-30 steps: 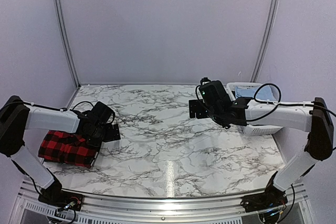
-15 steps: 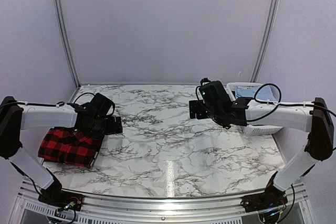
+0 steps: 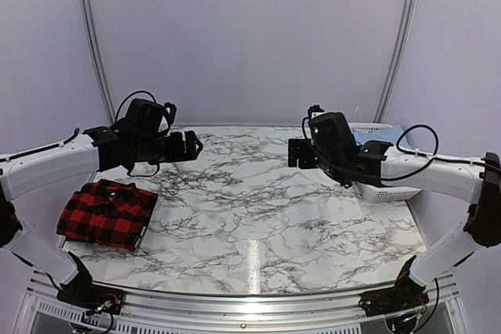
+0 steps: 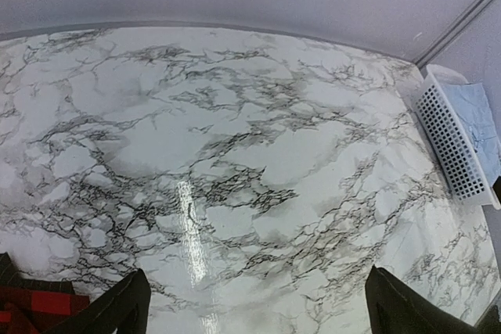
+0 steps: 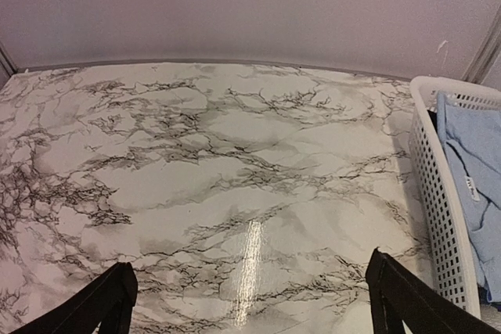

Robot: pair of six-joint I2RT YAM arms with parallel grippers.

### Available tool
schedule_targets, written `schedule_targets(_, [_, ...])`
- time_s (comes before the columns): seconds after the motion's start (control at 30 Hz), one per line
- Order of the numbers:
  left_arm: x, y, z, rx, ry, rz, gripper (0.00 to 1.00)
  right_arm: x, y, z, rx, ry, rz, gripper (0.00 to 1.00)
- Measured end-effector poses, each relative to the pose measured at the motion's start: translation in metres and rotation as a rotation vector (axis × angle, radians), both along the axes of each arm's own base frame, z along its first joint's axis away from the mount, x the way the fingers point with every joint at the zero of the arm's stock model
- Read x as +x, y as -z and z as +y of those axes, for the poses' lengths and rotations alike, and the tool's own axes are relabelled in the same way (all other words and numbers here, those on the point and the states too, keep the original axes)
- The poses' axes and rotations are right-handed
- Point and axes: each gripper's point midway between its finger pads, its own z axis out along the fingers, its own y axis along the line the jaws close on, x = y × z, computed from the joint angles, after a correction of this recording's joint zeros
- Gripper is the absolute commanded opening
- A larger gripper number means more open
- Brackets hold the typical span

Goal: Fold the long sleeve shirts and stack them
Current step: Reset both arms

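Jaws left and right spread wide, empty, clear of plaid shirt.

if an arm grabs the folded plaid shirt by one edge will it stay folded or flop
Probably flops: the plaid shirt is soft cloth in loose folded layers, so a one-edge lift would likely unfold it. Pushed, it would likely bunch rather than slide, though the glossy table may help.

The left arm has risen from above the red plaid shirt and swung toward the back of the table, so the shirt now lies fully uncovered. The right arm seems to have shifted slightly rightward.
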Motion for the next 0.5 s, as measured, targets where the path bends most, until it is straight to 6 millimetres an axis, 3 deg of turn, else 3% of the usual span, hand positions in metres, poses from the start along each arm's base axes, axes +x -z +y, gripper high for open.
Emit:
schedule_targets(0.2, [0.006,-0.034,-0.016,-0.045,0.063,-0.079,0.99,-0.006,-0.042,-0.006,0.087,0.0,-0.087,0.99])
schedule_targets(0.5, [0.016,-0.054,-0.017,-0.016,0.067,-0.148,0.99,-0.016,-0.091,-0.019,0.173,-0.001,-0.212,0.99])
